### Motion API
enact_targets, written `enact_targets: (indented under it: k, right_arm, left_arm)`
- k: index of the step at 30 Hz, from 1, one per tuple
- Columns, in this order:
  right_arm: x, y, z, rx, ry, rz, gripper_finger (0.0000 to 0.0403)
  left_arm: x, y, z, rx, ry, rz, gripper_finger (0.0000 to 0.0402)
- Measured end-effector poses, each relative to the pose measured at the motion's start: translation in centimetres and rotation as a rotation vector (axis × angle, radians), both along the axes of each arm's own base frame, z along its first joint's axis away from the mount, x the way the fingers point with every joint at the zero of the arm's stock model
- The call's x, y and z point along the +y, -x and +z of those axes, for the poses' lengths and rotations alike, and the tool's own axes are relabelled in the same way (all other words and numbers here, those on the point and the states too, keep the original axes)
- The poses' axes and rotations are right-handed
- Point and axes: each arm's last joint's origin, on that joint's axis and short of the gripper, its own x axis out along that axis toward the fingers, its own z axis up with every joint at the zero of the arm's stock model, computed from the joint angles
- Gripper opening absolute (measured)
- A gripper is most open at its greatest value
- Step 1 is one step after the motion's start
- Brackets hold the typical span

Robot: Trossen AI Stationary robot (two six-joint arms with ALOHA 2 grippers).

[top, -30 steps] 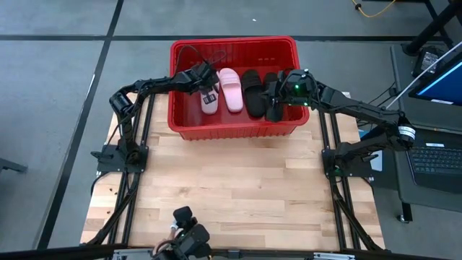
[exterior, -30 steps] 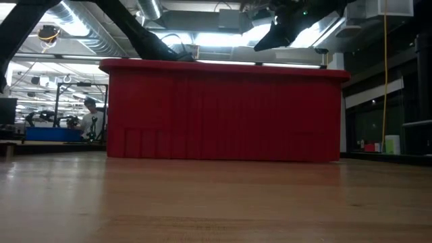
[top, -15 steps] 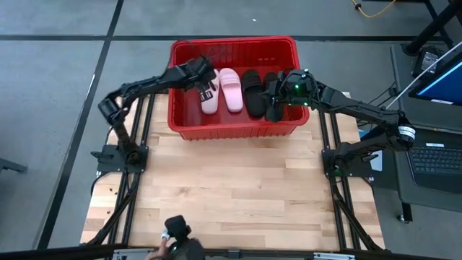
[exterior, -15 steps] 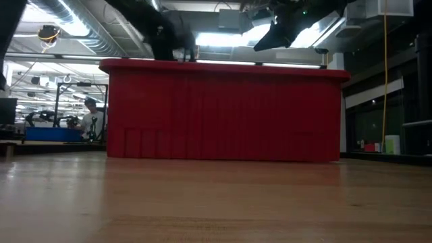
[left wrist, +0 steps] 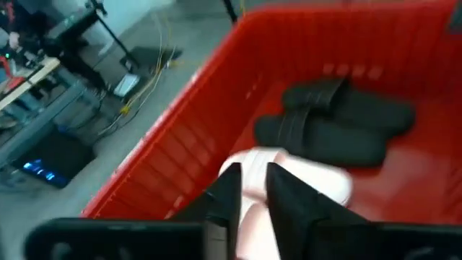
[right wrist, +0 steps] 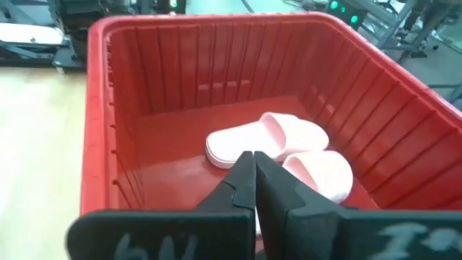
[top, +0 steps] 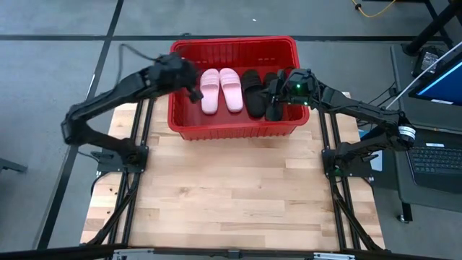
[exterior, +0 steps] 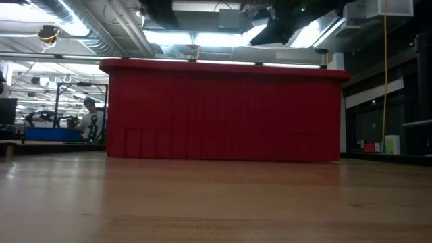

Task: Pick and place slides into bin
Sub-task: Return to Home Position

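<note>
The red bin (top: 232,42) stands at the table's far edge; in the low view its wall (exterior: 223,111) fills the middle. Two pale pink slides (top: 209,90) (top: 231,88) and two black slides (top: 253,92) lie side by side on its floor. My left gripper (top: 193,88) hangs over the bin's left part, above the left pink slide (left wrist: 303,177), its fingers a little apart and empty. My right gripper (top: 276,101) hangs over the bin's right part by the black slides, shut and empty (right wrist: 254,162).
The bare wooden tabletop (top: 231,195) lies in front of the bin. A desk with a laptop (top: 437,155) stands to the right of the table. A person (exterior: 88,118) sits far off in the room behind the table.
My left gripper has risen and drawn back toward the table's left edge, from over the left pink slide to the bin's left wall. That slide now shows whole, lying flat beside the other pink one. My right gripper has kept still.
</note>
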Motion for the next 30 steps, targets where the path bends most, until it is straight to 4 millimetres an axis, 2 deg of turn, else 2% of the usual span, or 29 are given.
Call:
enact_targets:
  k: [2,5,13,16,23,30]
  right_arm:
    - [0.0,0.0,0.0,-0.004,-0.001,0.007,0.0004]
    - [0.1,0.0,0.0,-0.005,-0.007,0.013,0.0004]
    - [0.2,-0.1,0.0,-0.015,-0.027,0.062,0.0004]
    - [0.2,-0.1,0.2,-0.032,-0.037,0.060,0.0004]
    - [0.4,-0.4,1.0,-0.125,-0.031,0.177,0.0004]
    - [0.0,-0.5,2.1,-0.230,0.022,0.192,0.0004]
  left_arm:
    - [-1.2,1.1,0.7,-0.058,-0.005,-0.024,0.0036]
    - [-2.9,2.8,0.1,-0.123,0.020,-0.035,0.0007]
    - [-6.0,6.4,-4.8,-0.374,-0.018,-0.095,0.0002]
    - [-6.7,8.0,-6.0,-0.464,-0.045,-0.093,0.0001]
    - [-8.0,12.0,-8.5,-0.559,-0.100,-0.040,0.0001]
    - [-9.1,14.9,-10.2,-0.693,-0.193,-0.055,0.0001]
